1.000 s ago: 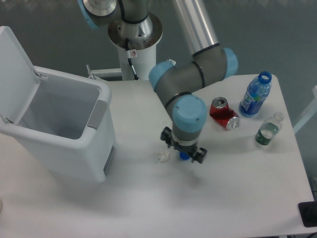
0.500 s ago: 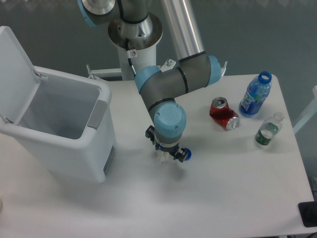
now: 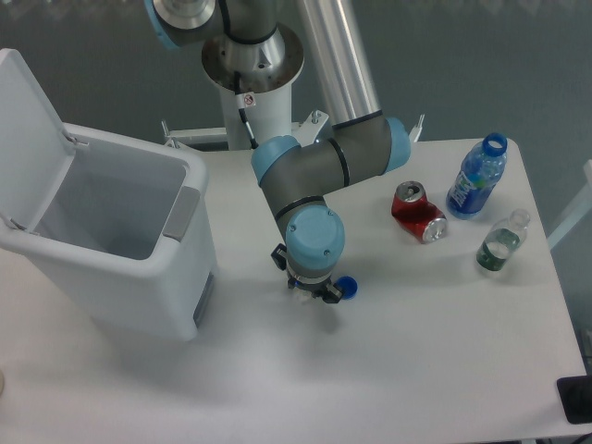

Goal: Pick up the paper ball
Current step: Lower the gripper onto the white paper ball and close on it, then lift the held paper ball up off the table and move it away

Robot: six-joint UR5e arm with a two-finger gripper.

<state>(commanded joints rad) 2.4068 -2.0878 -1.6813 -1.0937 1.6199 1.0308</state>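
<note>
Paper ball hidden beneath the arm's wrist point(image 3: 310, 252); jaws' state unclear, likewise hidden.

Even, cool overhead light washing over white table point(image 3: 435, 351); my arm point(image 3: 319, 171) casting faint soft shadow; picture looking slightly soft overall.

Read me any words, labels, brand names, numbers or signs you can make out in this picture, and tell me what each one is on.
None can be read.
Red can: markings blurred.
Blue bottle: label too blurred to read.
Small clear bottle: no readable label.
Robot base column: a small round red-ringed sticker, too small to read.
White bin: no text visible.
</note>
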